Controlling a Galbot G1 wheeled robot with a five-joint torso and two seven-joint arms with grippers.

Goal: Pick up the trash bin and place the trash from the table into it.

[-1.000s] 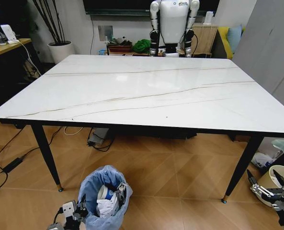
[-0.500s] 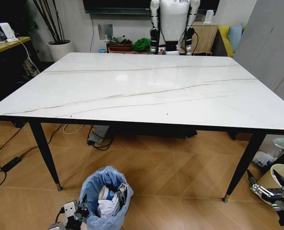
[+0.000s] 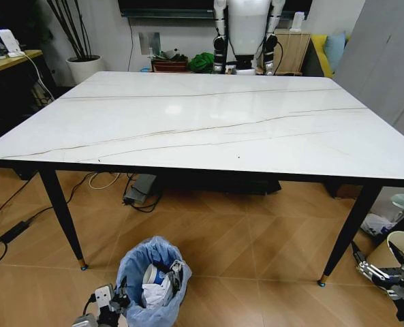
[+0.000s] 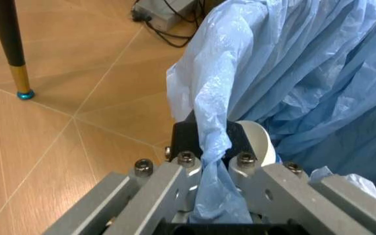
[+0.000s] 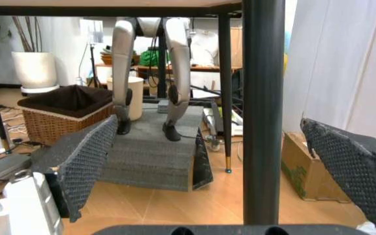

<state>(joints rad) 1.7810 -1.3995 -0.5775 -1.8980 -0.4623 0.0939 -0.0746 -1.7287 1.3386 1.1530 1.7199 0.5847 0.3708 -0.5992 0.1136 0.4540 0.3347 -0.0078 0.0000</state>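
The counter [image 3: 208, 129] carries no trash; the bin [image 3: 152, 281], on the floor beside its left front leg, holds the trash [image 3: 157, 285]. Left gripper [image 4: 207, 164] grasps its bag; right gripper [image 5: 207, 166] hangs released. Seemingly almost finished.

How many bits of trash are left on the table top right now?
0. The table top shows bare marble; the trash sits in the trash bin on the floor, gripped by the left gripper. Nothing looks hidden.
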